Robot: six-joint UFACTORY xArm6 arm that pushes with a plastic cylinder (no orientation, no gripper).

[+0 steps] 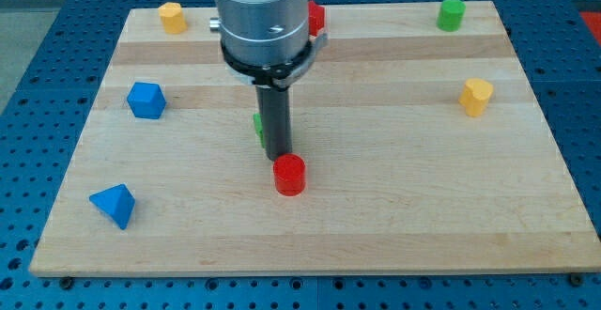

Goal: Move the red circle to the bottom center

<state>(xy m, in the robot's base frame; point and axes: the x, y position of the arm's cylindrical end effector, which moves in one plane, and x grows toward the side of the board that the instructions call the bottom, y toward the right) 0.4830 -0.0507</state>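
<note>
Nearest the view's bottom edge, a blue block [114,204] with a wedge-like, angular shape sits close to the left corner of the wooden table [423,216]. Further up and near the middle of the board stands the red circle [289,175], a short red cylinder, upright, a little left of the view's centre line and still some way above the bottom edge. The dark rod comes down directly behind it; the tip [278,158] meets the table right at the cylinder's upper-left side, touching it or very nearly so. The arm carries no fingers, so nothing is grasped or released; the rod simply stands against the block.

A sliver of a green block [257,127] shows just left of the rod, mostly hidden behind it, so its shape cannot be made out. To the left, at about that height, lies a second blue block [146,100], many-sided. On the right side stands a yellow block [476,96], angular on top.

Along the far edge, from left to right: a yellow block [171,16], a red block [316,16] half hidden by the arm's metal housing, and a green cylinder [452,13].
</note>
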